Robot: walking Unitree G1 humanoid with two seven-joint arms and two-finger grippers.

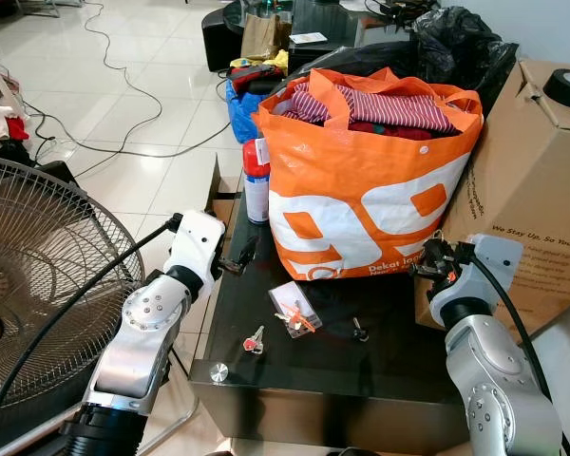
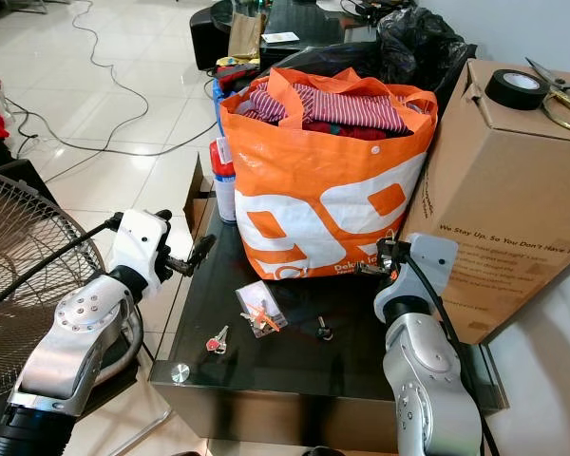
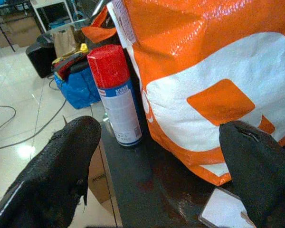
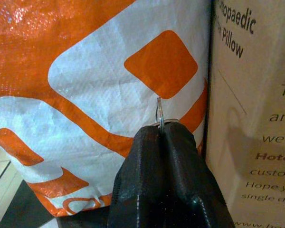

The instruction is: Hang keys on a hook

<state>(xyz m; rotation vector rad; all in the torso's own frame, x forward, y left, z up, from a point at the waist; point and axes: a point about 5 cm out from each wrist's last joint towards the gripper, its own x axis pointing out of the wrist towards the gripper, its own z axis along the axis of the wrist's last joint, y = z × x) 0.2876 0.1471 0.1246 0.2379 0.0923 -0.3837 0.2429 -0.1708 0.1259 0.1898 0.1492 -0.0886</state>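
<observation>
On the black glass table, the orange-and-white bag stands at the 12 o'clock side, packed with striped and red cloth. A spray can with a red cap stands upright just beside the bag at its 9 o'clock side. Loose keys lie on the table surface in front of the bag: a red-headed key toward 7 o'clock, a small clear packet with orange-tagged keys near the table centre, and a dark key just at its 3 o'clock side. A small round metal disc sits at the table's near corner. The left end effector hovers at the table's 9 o'clock edge, fingers spread wide with nothing between them; its wrist view faces the spray can and the bag. The right end effector is raised against the lower bag wall at 3 o'clock, between the bag and the cardboard box. Its fingers are pressed together on a thin metal key ring, which projects upright from the fingertips. A floor fan stands at 9 o'clock from the table, and a roll of black tape rests on top of the box.
</observation>
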